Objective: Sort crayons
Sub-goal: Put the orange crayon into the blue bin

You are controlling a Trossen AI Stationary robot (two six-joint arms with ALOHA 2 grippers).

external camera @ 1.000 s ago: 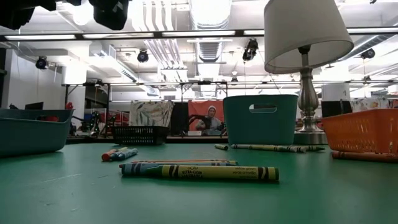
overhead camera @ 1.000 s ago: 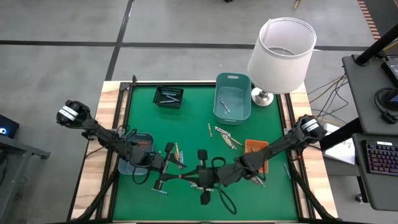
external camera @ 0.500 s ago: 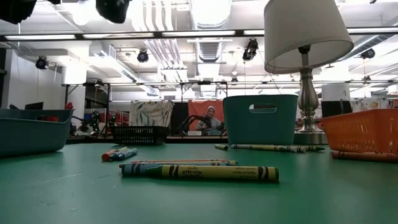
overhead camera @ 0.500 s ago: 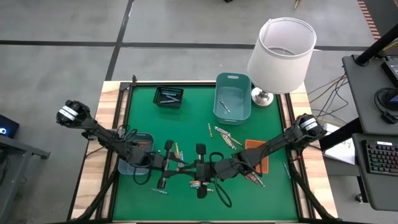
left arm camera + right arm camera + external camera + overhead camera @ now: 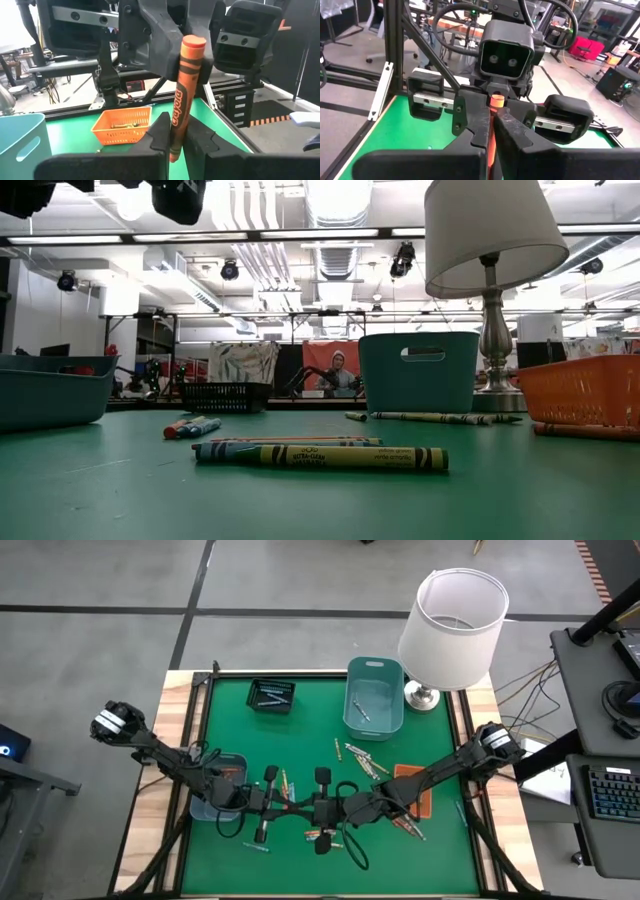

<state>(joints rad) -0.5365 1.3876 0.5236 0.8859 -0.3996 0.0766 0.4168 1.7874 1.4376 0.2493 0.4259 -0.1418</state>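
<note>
Above the near-centre of the green table (image 5: pixel 440 850), the two grippers meet nose to nose, and between them is a single orange crayon (image 5: pixel 182 95). The left gripper (image 5: pixel 175 137) has its fingers drawn narrow onto the lower part of the stick; the right gripper (image 5: pixel 492 131) is likewise pinched tight on the same crayon, its far end just visible as an orange stub between the fingers. Both claws grip one item at once: in my judgement this is a hand-over, mid-exchange, with the crayon held upright and clear of the mat.

Outward from the pair, loose crayons (image 5: pixel 360 757) lie at roughly one o'clock on the table, with more at eleven o'clock close to the left arm. From table level a yellow crayon (image 5: pixel 345 458) lies nearest, others behind it. The orange tray (image 5: pixel 422 805) sits at three o'clock beside the right arm, a blue-grey tray (image 5: pixel 213 810) at nine o'clock, a black basket (image 5: pixel 271 695) at eleven and a teal bin (image 5: pixel 375 700) at twelve to one, with a lamp (image 5: pixel 455 620) just beyond it.

Next move, as I assess it: one gripper must release cleanly before either arm pulls away, or the crayon may snap or twist. Which tray it belongs in I cannot determine, though orange matches the three o'clock tray.
</note>
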